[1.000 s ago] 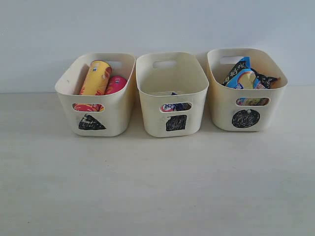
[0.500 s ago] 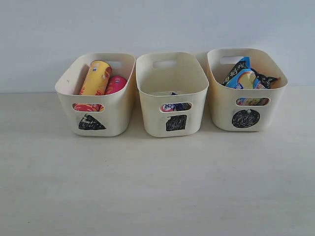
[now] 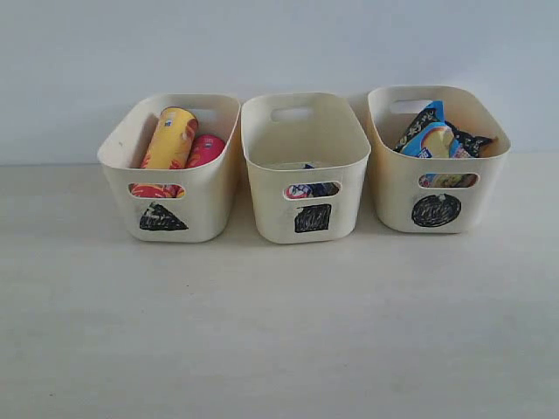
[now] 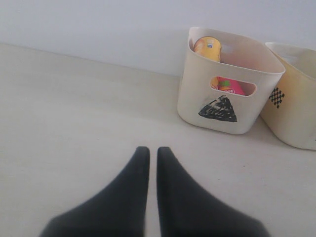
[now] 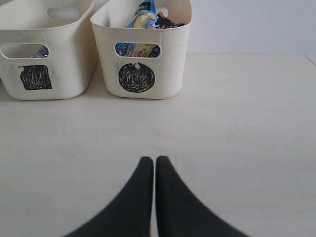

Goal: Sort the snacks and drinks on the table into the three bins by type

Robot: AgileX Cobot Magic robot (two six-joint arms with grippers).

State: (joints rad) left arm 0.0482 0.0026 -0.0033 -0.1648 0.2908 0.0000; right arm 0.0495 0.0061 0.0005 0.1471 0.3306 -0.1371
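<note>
- Bins, three cream ones, stand in a row on the pale counter, close beside each other by the wall.
- The triangle bin is on the left, the square bin is in the middle, and the circle bin is on the right.
- The left hand is over the bare counter, well apart from the triangle bin. Its two black fingers are almost together and hold nothing.
- The right hand is over the bare counter in front of the circle bin. Its fingers are almost together too, and hold nothing.
- A yellow tube leans in the triangle bin, and its top pokes above the rim.
- A pink tube lies right beside it in the same bin.
- A blue packet and a black packet stick up out of the circle bin.
- A small white and blue carton sits low in the square bin and shows through the handle hole.
</note>
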